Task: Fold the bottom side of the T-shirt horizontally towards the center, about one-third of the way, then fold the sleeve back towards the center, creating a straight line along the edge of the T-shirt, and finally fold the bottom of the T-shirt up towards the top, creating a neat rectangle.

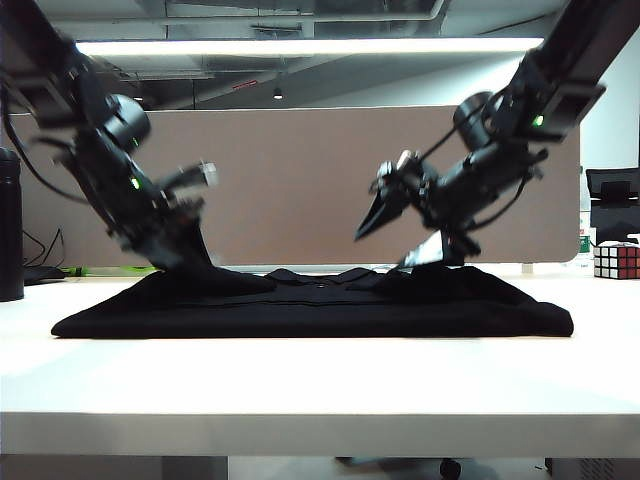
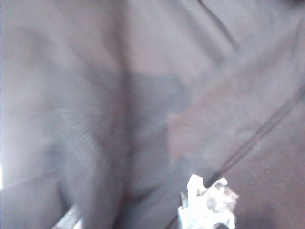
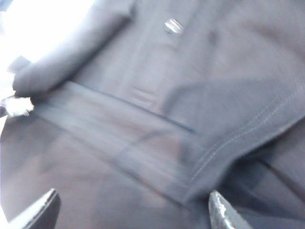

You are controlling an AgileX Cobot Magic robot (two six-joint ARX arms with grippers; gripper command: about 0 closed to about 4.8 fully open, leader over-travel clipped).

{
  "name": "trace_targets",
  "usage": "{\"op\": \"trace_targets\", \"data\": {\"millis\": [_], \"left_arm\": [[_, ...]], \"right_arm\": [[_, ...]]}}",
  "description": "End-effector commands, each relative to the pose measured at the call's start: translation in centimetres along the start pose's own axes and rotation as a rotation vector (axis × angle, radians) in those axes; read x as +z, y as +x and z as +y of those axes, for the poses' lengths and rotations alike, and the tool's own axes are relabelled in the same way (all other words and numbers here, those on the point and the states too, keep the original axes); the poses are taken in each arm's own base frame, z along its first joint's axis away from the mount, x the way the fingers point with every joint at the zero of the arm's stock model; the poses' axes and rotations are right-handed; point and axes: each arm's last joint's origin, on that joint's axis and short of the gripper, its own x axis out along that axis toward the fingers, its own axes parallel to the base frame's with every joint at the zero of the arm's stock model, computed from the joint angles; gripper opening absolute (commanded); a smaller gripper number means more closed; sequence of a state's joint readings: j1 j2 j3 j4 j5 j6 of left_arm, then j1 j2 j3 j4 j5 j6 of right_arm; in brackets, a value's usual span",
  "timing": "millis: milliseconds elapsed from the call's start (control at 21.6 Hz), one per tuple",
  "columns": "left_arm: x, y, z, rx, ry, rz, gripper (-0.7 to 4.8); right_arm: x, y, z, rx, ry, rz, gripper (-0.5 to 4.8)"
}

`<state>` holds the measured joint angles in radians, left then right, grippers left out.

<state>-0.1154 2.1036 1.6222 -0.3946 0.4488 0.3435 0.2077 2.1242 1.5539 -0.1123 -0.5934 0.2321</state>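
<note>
Both claws sit over the folded T-shirt [image 1: 310, 305]: right gripper [image 3: 133, 210] spread wide and empty, left gripper [image 1: 190, 235] low on the cloth, opening unclear.

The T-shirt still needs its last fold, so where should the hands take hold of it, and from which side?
Probably the near straight edge of the T-shirt, close to its two ends, coming in at a slant from the outer left and right sides. It lies flat and long across the table, so one hand per end, left hand and right hand, should lift it evenly.
</note>
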Motion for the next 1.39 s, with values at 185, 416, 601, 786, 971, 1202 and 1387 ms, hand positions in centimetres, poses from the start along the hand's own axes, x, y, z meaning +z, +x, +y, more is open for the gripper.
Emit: {"op": "trace_targets", "data": {"millis": [185,416,601,786,971,1202,1387], "left_arm": [[0.8,-5.4,0.4,0.013,-0.089,0.015,2.19],[-4.6,-6.7,2.4,-0.138,-0.343,0.112,2.14],[-9.0,-8.2,2.8,-0.13,-0.47,0.142,2.1],[-11.6,-9.6,1.6,-0.105,-0.545,0.141,2.1],[-12.5,-10.6,0.9,-0.08,-0.578,0.109,2.1],[-14.1,-10.5,-0.2,-0.076,-0.627,0.067,2.1],[-15.6,-9.7,-0.7,-0.085,-0.715,-0.008,2.1]], "right_arm": [[2.8,-4.9,2.1,-0.001,-0.029,-0.074,4.22],[1.6,-9.5,1.3,-0.079,-0.015,0.101,4.2],[2.0,-11.5,1.3,-0.051,0.002,0.082,4.18],[-0.4,-11.7,0.7,-0.034,0.051,0.117,4.18],[-4.4,-12.8,-1.2,-0.034,0.179,0.063,4.01],[-8.8,-14.5,-1.9,-0.041,0.308,-0.003,3.98],[-11.3,-15.6,-2.3,-0.068,0.387,-0.019,3.98]]}}
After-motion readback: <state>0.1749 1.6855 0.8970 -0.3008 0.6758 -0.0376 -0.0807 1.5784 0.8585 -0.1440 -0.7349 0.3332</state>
